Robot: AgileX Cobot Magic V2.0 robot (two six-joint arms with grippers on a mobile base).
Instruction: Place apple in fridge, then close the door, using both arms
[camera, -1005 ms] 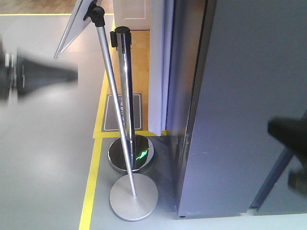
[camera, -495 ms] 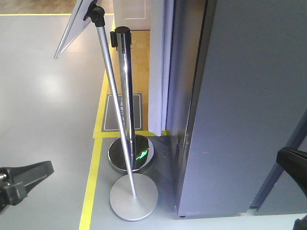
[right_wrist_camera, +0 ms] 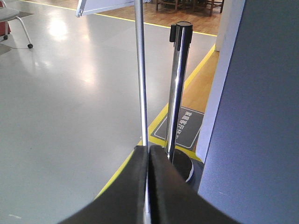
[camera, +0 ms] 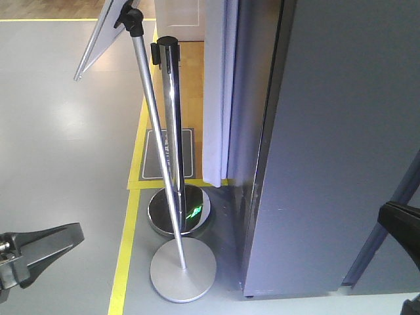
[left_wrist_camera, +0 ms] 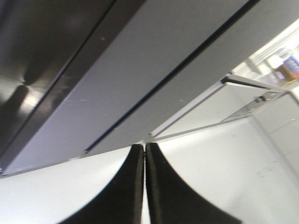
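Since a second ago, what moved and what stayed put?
The left gripper dropped from the upper left of the front view to the lower left corner. The right arm sank a little at the right edge. Both grippers are shut on nothing. The two metal posts, the yellow floor line and the grey fridge stayed where they were.

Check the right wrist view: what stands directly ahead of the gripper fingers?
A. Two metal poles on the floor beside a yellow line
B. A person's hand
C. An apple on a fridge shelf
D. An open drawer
A. Beyond the closed right gripper, a thin sign-stand pole and a thicker chrome barrier post rise from the grey floor next to the yellow floor line; no apple shows.
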